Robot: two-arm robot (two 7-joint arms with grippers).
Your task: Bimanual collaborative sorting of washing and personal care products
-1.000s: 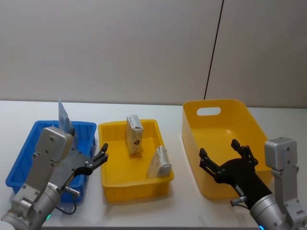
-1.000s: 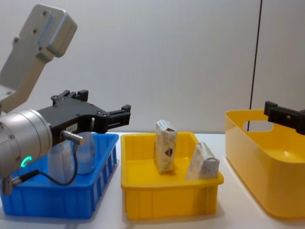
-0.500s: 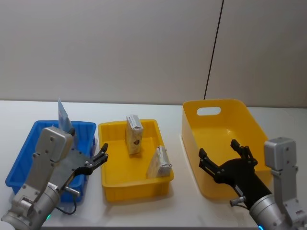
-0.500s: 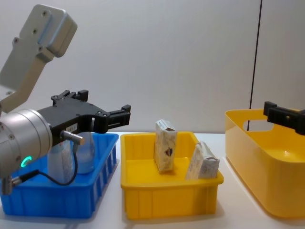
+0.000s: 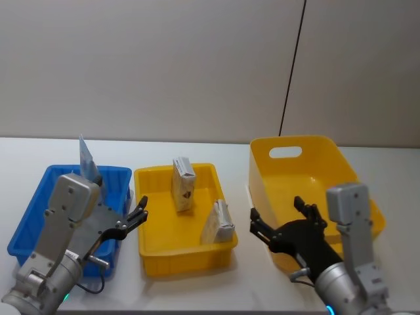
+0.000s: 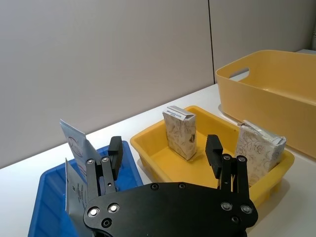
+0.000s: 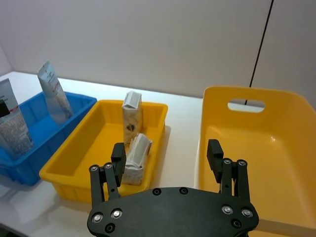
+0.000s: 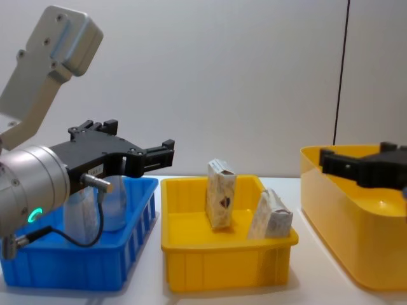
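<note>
Cartons: upright carton (image 5: 184, 184) toward the far side of the yellow tray (image 5: 187, 262); leaning carton (image 5: 218, 223) at its near right corner.
Pouches: far pouch (image 5: 86, 156) and near pouch (image 7: 14, 132), both upright in the blue tray (image 5: 31, 213).
Left gripper (image 5: 136, 213): jaws wide apart, holding nothing, above the blue tray's right rim.
Right gripper (image 5: 279, 214): jaws wide apart, empty, at the yellow tub's (image 5: 315, 164) near left corner.
Table (image 5: 230, 151): blue tray left, yellow tray centre, tub right.

Looks like a robotics lab or test bay. A plain white table (image 5: 197, 149) meets a bare grey panel wall (image 5: 131, 65), with a blue tray (image 5: 36, 203), yellow tray (image 5: 187, 261) and yellow tub (image 5: 295, 177) lined up
</note>
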